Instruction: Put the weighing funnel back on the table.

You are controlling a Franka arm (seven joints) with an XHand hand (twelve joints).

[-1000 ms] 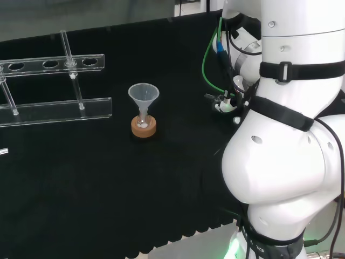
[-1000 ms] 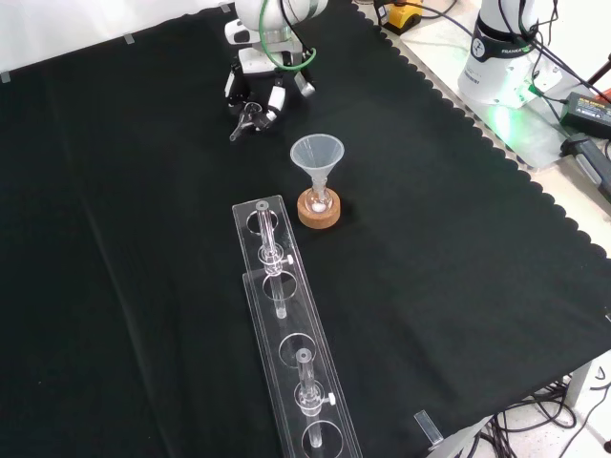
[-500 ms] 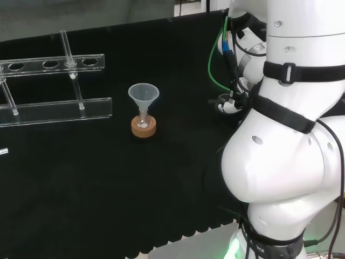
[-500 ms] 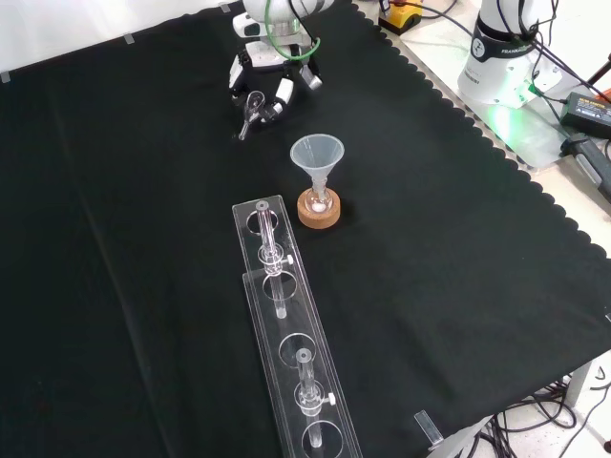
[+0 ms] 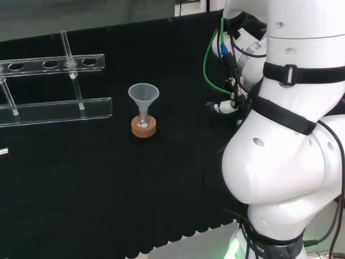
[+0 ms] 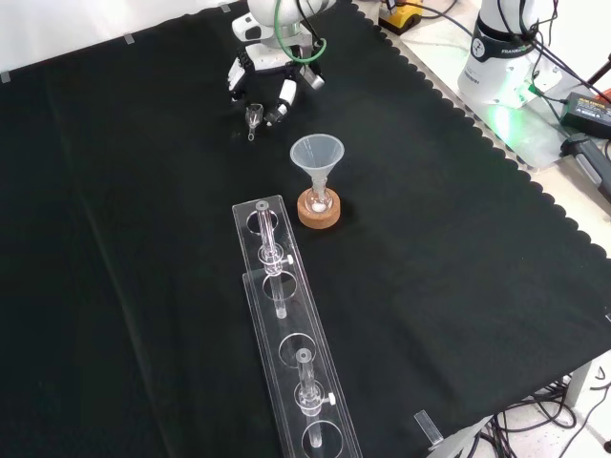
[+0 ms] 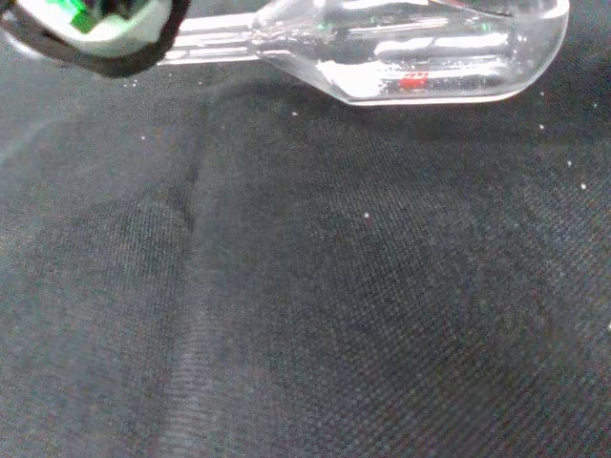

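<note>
One relation matters for us here: the hand [image 6: 263, 65] pinches the weighing funnel [image 7: 410, 48] by its stem, long axis roughly level and close over the black cloth [image 7: 305, 305], so we reckon it's pretty much straight down.

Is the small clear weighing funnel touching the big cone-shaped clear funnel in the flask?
Apart: front view shows bare black cloth between the weighing funnel and the funnel.
</note>
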